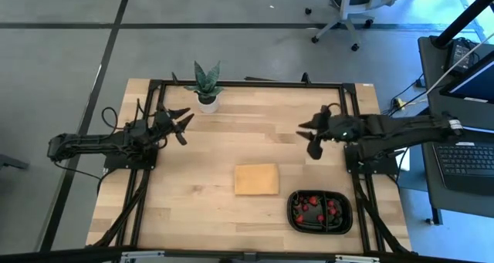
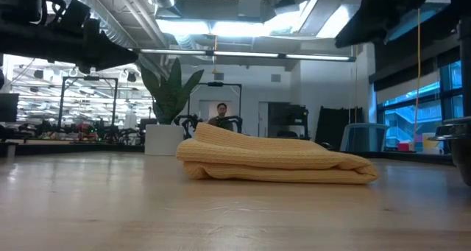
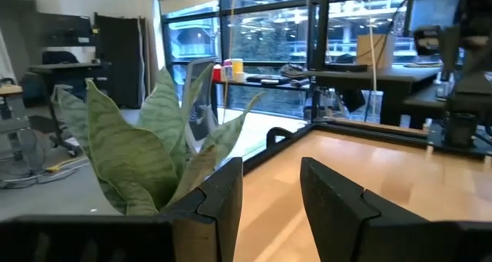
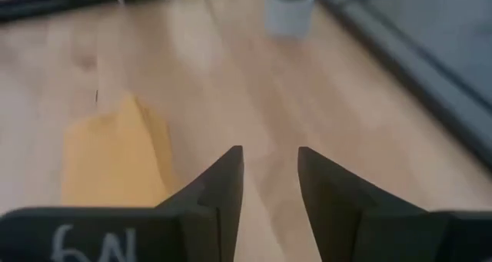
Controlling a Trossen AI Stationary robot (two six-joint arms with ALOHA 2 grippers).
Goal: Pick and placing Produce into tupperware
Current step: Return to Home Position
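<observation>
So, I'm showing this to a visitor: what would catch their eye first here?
Probably the red berries in the black tray, low right in the high view, next to the tan cloth mid-table. Then the left pincer and right pincer, both open and empty, held above opposite sides, and the spiky potted plant at the far edge.

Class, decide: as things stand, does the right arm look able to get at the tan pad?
Probably yes. The right pincer hangs open above bare table, the pad lies close by, and nothing stands between them.
</observation>
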